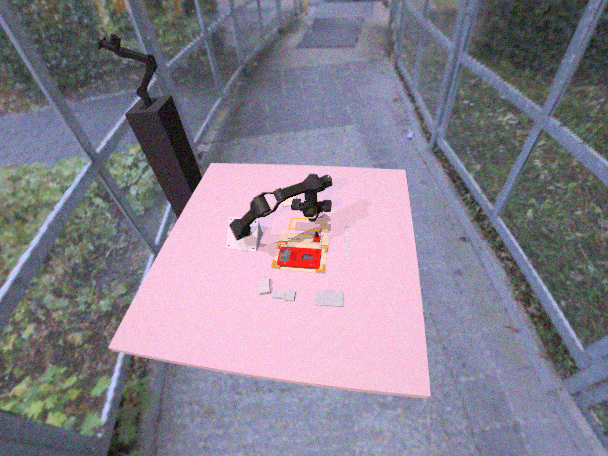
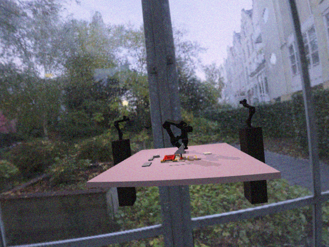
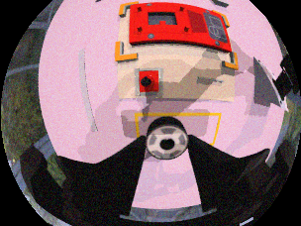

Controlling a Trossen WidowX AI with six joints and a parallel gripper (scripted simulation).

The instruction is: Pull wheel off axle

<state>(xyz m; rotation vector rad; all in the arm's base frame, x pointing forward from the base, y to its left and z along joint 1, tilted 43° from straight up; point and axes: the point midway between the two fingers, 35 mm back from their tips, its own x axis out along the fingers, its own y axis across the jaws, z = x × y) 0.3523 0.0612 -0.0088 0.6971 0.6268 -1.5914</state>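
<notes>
Pink table (image 1: 210,320) spreads beneath me, and my gripper (image 3: 166,140) is clamped on the wheel (image 3: 166,143), a small grey disc with a dark hub that I hold clear of the board. From my wrist view the wheel sits between my two dark fingers, and it overlaps the near edge of the yellow-outlined marked area (image 3: 210,121) drawn on the table. Beyond that outline lies the tan base board (image 3: 192,77), with the red axle mount (image 3: 149,81) at its near left corner and a red panel (image 3: 178,26) at its far end, framed by orange corner brackets (image 3: 123,52). In the top view my arm (image 1: 280,197) reaches out from its white base plate (image 1: 240,240), and the gripper (image 1: 311,206) hangs over the yellow rectangle (image 1: 306,224). Three pale flat tiles (image 1: 329,298) lie well apart from the board, toward the table's near edge.
</notes>
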